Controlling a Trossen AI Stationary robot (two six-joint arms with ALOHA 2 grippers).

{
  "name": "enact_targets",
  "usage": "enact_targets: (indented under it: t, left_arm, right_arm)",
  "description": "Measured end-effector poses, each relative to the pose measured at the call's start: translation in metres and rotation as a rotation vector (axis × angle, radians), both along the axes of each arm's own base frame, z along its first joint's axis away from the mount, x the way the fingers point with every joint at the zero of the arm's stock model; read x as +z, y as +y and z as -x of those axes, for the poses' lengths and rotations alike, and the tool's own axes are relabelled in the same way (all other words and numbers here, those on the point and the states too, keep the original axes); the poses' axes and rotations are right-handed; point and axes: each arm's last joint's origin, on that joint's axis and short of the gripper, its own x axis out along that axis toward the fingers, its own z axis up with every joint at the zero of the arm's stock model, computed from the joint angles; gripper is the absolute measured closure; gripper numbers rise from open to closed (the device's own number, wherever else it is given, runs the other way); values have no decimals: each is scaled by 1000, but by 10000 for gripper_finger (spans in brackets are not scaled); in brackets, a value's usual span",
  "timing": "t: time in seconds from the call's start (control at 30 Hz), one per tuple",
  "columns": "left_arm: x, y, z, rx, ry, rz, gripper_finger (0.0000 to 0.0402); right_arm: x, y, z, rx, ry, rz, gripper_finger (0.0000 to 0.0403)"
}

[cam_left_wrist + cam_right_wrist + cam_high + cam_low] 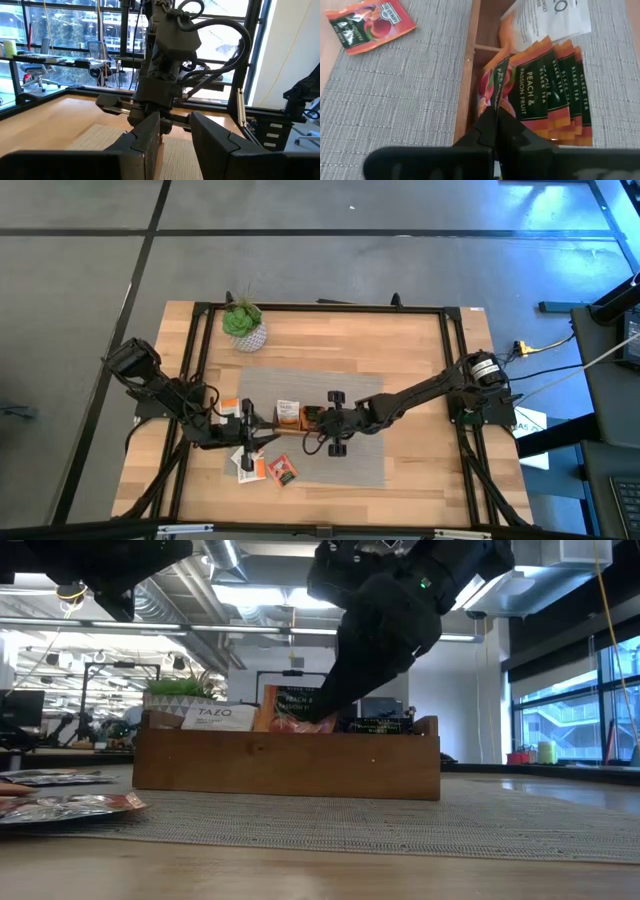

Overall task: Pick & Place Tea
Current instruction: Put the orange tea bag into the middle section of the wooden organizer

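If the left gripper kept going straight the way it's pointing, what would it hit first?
Most likely the right arm's wrist: it fills the left wrist view directly ahead of the left gripper, above the grey mat. How far off it is remains unclear.

the right arm reaches in from the right edge toward the middle, its right gripper (496, 116) angled down with jaws pinched shut on a tea sachet (492, 85), while the left arm stretches in well above the table from the left, its left gripper (172, 135) held level, jaws partly apart.
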Motion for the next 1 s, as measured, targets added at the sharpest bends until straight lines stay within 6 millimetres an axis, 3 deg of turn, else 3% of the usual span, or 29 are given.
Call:
enact_targets:
  t: [0.73,1.0]
  left_arm:
    - [-2,0,0,0,16,-15,295]
    - [-3,0,0,-1,24,-17,294]
  right_arm:
    - [-7,1,-6,78,-22,60,385]
    - [-7,1,-6,63,-23,80,334]
